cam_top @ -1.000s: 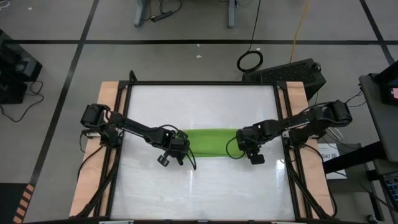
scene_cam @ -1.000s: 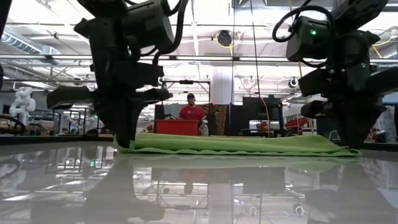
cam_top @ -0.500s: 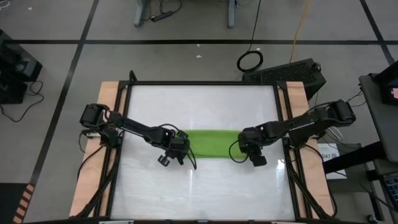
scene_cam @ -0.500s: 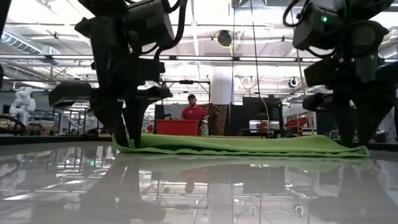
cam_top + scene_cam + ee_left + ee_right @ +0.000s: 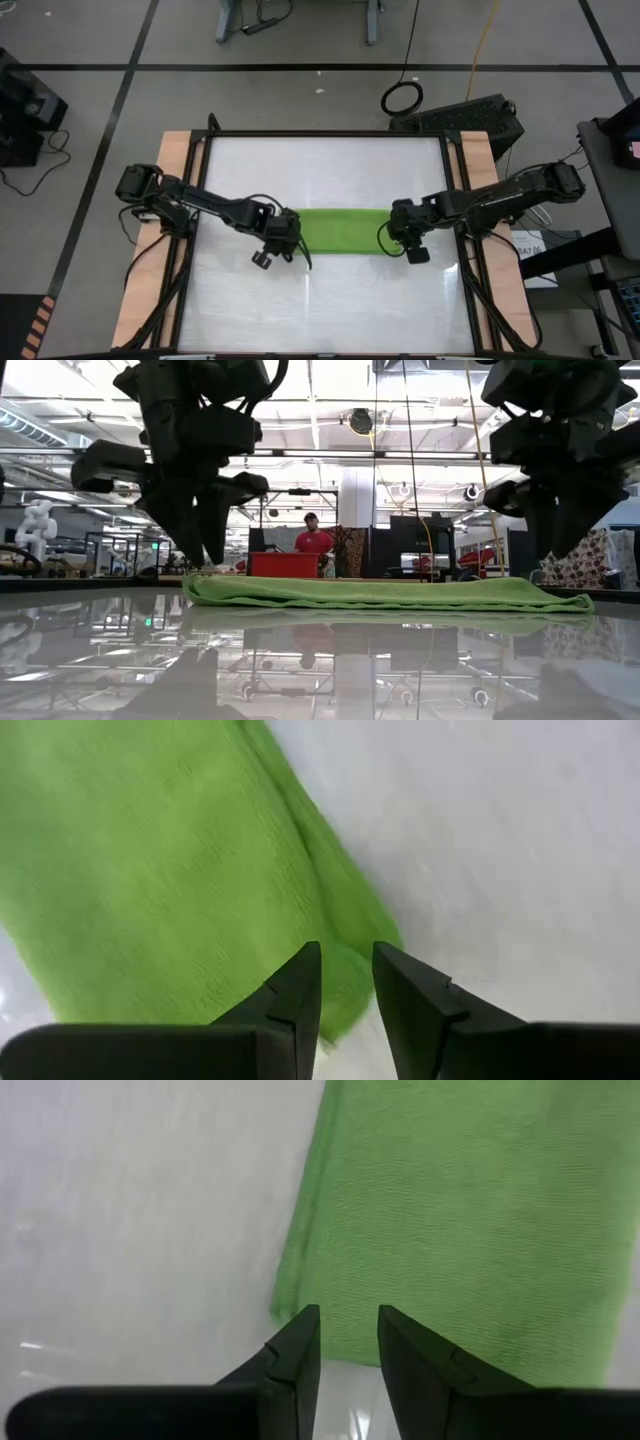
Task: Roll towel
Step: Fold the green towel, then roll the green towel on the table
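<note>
Towel (image 5: 340, 230) lies flat in the middle of the table (image 5: 320, 300), folded into a long green strip that runs from left to right. Nothing else lies on the table, and nothing stands between the towel and the arms.

The left gripper (image 5: 283, 240) hangs just over the towel's left end. Its two dark fingers (image 5: 300, 995) are a little apart, with a small gap between them, and they hold nothing. In the low view the tips (image 5: 205, 550) are lifted clear above the cloth (image 5: 385, 593).

The right gripper (image 5: 408, 240) hangs just over the towel's right end. Its fingers (image 5: 300, 1350) are also a little apart and hold nothing. The green cloth (image 5: 470, 1220) shows past them, with its edge near the tips.

The table top is white and shiny, so the towel and the arms show in it like in a mirror. It has a dark frame (image 5: 325, 134) around it and wooden strips (image 5: 170, 160) along the left and right sides.

On the grey floor past the far edge lie a coiled black cable (image 5: 402, 98) and a black box (image 5: 470, 118). Far back in the big bright room a person in a red top (image 5: 313, 538) is behind a red box (image 5: 285, 564).
</note>
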`<action>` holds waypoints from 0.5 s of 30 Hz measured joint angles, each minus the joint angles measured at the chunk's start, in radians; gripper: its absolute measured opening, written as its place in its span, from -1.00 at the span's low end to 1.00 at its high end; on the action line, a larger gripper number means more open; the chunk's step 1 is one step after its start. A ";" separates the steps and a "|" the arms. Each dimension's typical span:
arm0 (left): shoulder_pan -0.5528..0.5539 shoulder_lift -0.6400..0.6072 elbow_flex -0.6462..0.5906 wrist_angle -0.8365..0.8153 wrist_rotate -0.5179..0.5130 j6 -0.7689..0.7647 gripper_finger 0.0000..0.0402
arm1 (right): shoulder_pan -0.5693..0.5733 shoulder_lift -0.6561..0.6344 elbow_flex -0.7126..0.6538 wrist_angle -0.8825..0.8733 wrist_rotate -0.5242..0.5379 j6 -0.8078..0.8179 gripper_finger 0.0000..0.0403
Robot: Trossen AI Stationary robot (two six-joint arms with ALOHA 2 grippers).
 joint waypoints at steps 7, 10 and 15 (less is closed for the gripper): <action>0.014 0.000 0.000 0.051 -0.185 -0.013 -0.49 | 0.000 -0.001 0.000 0.031 0.049 0.003 -0.54; 0.042 0.000 0.000 0.122 -0.196 -0.039 -0.49 | 0.000 -0.001 0.001 0.054 0.068 0.004 -0.54; 0.062 0.057 -0.001 0.108 -0.131 -0.065 -0.49 | 0.000 -0.001 0.001 0.061 0.108 0.047 -0.54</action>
